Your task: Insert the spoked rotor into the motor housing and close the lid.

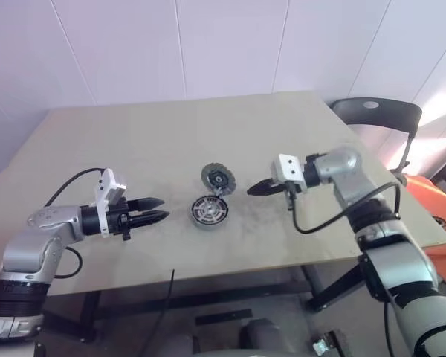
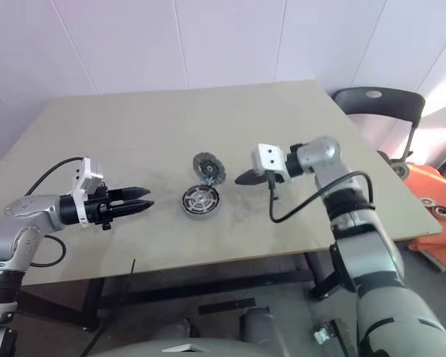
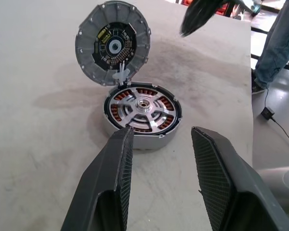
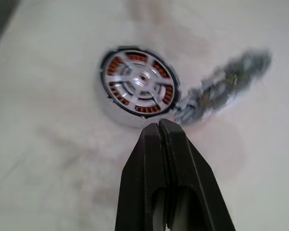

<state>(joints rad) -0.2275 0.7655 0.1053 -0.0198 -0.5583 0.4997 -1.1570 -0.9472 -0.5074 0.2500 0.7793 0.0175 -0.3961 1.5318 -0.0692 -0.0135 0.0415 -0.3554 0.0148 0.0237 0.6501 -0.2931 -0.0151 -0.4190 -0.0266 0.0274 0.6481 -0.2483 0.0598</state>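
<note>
A: Where do the parts sit?

B: The motor housing (image 3: pixel 142 115) rests near the middle of the desk (image 1: pixel 134 141), and the spoked rotor (image 3: pixel 143 105) already lies inside it, silver spokes over the copper windings. The lid (image 3: pixel 112 42) stands up on edge at the housing's far rim, apparently joined there by a small pale hinge piece, its inner face turned toward the left arm.

A: And the pincers?

B: The left pincer (image 1: pixel 154 210) hovers just beside the housing, its two fingers spread with nothing between them, aimed level at the housing's side. The right pincer (image 1: pixel 257 189) hangs on the other side, close to the lid but apart from it, its fingers pressed together and empty, tip pointing toward the lid.

A: So what is the step in hand?

B: By my reading the insertion is done and closing the lid is what remains. The pressed-together right tip looks suited to nudging rather than gripping.

A: How would you do it well?

B: Touch the lid high, near its top edge, and push it gently over so it swings down on the hinge onto the rotor. A low push risks sliding the whole housing across the desk. The spread left fingers could bracket the housing's wall to steady it. Then press at the lid's centre so it seats flat all round.

A: Any risk?

B: If the rotor sits slightly proud or tilted, the lid may stop short; I cannot tell from these views whether it is fully down.
</note>
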